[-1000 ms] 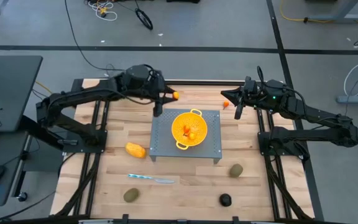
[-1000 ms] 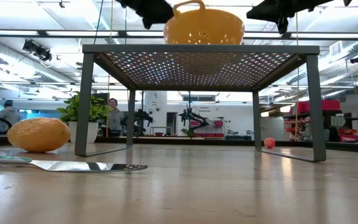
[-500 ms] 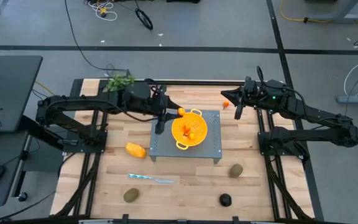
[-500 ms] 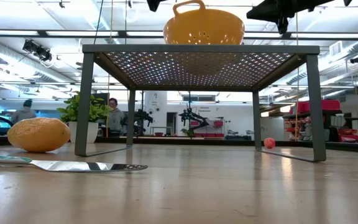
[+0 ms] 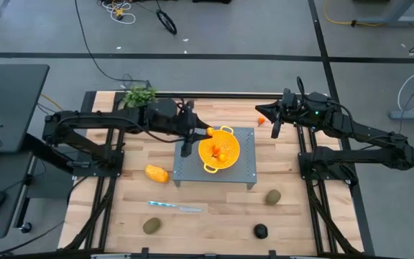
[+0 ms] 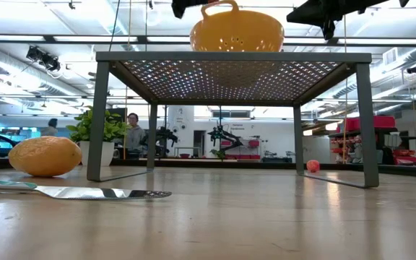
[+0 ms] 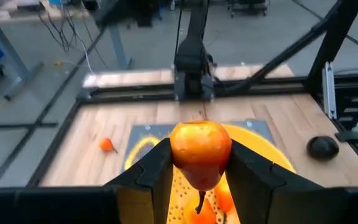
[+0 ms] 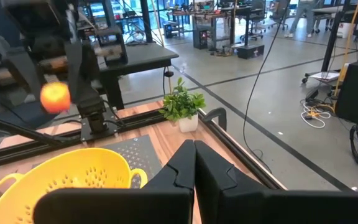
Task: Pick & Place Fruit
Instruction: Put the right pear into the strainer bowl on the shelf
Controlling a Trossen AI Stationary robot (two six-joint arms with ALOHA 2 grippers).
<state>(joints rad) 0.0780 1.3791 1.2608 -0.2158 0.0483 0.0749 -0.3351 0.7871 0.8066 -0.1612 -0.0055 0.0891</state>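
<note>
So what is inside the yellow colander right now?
The colander on the metal stand holds small orange-red fruits; their count is unclear. The left gripper holds another fruit at the rim, covering part of the bowl.

High cam: straight down, far, covers the whole table (image 5: 214,194) and both arms. Low cam: table-top level, close to the boards, faces across into the room. Wrist cams ride each arm, looking forward, close in. All four catch the yellow colander (image 5: 219,148) on the perforated metal stand (image 5: 244,169).
</note>
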